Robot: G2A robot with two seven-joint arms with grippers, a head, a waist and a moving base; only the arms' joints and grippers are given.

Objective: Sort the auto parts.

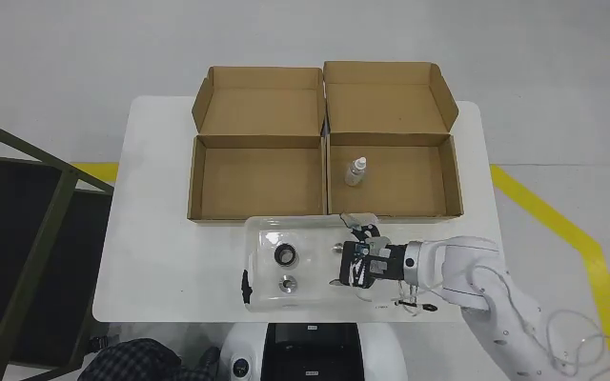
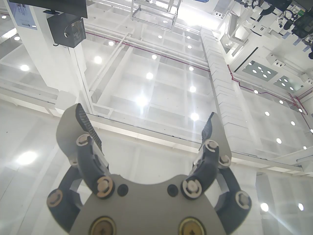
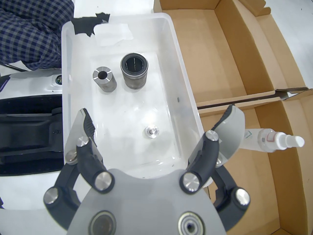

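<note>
Right gripper (image 3: 158, 112): hovering over bin (image 3: 64, 86), jaws gaping.
Left gripper (image 2: 145, 112): facing ceiling (image 2: 171, 79), jaws gaping.
Right wrist view: showing stud (image 3: 151, 132) inside bin.

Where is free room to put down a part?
The left cardboard box floor is all bare. The right cardboard box is free beside the spray bottle, toward its right wall. The clear bin, under the right claw, holds three parts.

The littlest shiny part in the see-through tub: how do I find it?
On the white table, find the clear tub beside the cardboard boxes. Inside, the little part is flat and shiny, sitting apart from the tall bearing and the steel cylinder.
</note>
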